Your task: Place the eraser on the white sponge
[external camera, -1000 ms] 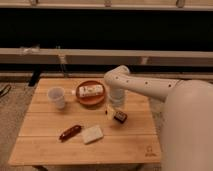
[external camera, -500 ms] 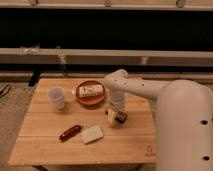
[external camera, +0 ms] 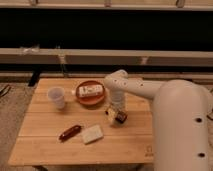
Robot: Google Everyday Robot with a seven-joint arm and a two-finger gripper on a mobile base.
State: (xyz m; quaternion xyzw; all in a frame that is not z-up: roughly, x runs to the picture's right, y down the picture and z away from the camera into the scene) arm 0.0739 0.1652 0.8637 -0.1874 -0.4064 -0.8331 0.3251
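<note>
The eraser point(external camera: 120, 117) is a small dark block with a pale side, lying on the wooden table point(external camera: 45, 150) right of centre. My gripper point(external camera: 115, 113) points down at the end of the white arm and is right at the eraser, touching or just over it. The white sponge point(external camera: 92, 134) lies flat on the table, to the left of the gripper and nearer the front edge, apart from the eraser.
A reddish sausage-shaped object point(external camera: 69, 132) lies just left of the sponge. A white cup point(external camera: 56, 97) stands at the back left. A brown plate point(external camera: 80, 99) holding a white item sits behind the gripper. My large white arm body fills the right side.
The gripper has come down onto the eraser. The eraser, sponge and other objects have not moved.
</note>
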